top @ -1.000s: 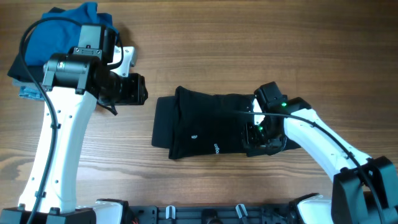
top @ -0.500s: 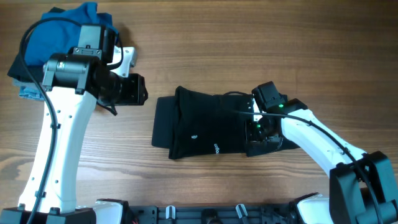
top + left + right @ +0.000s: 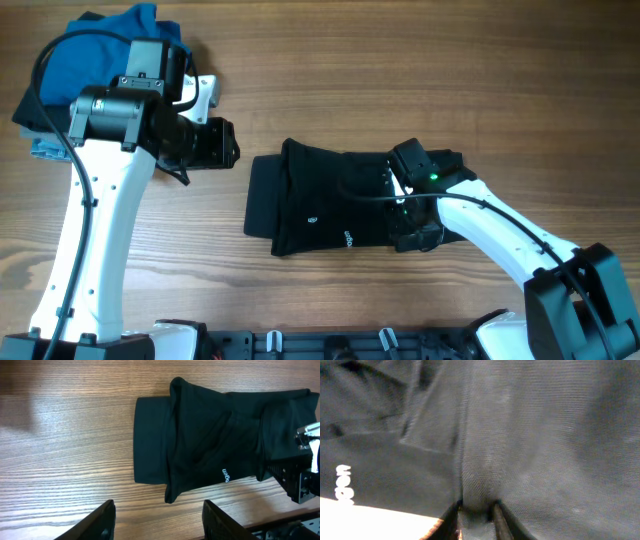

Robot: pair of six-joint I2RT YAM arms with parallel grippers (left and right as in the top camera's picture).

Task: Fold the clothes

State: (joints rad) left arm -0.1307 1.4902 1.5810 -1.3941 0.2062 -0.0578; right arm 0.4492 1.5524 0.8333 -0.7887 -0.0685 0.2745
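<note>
The black shirt (image 3: 330, 200) lies partly folded in the middle of the table, with small white print near its front edge. It also shows in the left wrist view (image 3: 210, 440). My right gripper (image 3: 408, 205) is over the shirt's right part, closing on a fold of its fabric (image 3: 477, 480). My left gripper (image 3: 222, 145) hovers left of the shirt, open and empty; both its fingers (image 3: 100, 522) show above bare wood.
A bright blue garment (image 3: 95, 50) lies bunched at the far left corner, with a pale blue one (image 3: 40, 148) under its edge. Bare wooden table (image 3: 400, 70) surrounds the shirt. A black rail (image 3: 330, 345) runs along the near edge.
My right gripper has barely moved over the shirt, but its fingers have been closing on the fabric. The left arm has not moved.
</note>
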